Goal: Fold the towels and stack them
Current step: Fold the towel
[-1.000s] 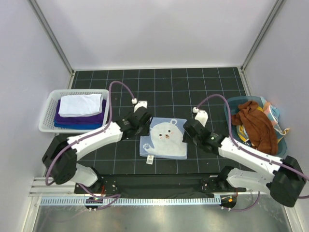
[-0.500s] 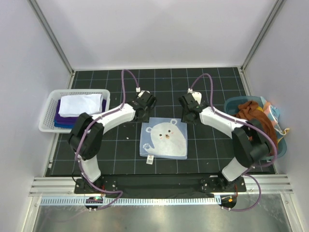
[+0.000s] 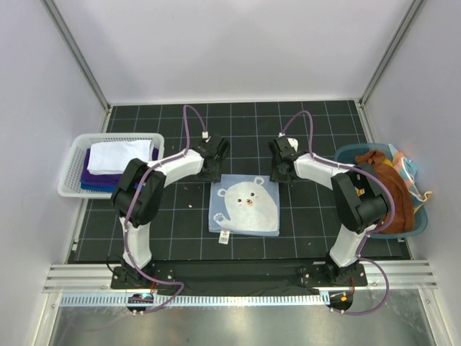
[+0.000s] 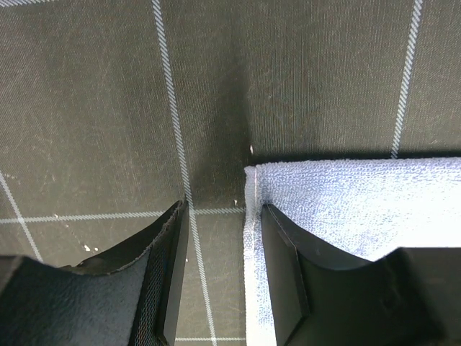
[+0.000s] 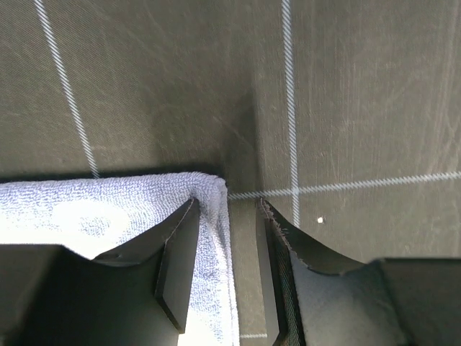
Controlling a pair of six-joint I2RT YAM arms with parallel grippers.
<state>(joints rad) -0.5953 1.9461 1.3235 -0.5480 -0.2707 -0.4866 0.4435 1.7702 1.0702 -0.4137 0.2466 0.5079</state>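
my left gripper (image 3: 214,173) sits at the upper left corner of the light blue bear towel (image 3: 245,205), which lies flat on the black gridded mat (image 3: 302,122) in the middle of the overhead view. seen from the left wrist, its jaws stand apart and unclenched, with one finger (image 4: 169,281) over bare mat, the other over the cloth, and the towel's corner edge in the gap between them. my right gripper (image 3: 278,174) is at the towel's upper right corner, likewise released and grasping nothing, with the hem between its jaws. at the left of the overhead frame a white basket (image 3: 70,189) holds a white towel (image 3: 119,155) on a purple towel (image 3: 94,176). at the right a teal tub (image 3: 347,153) holds a heaped rust brown towel (image 3: 385,187).
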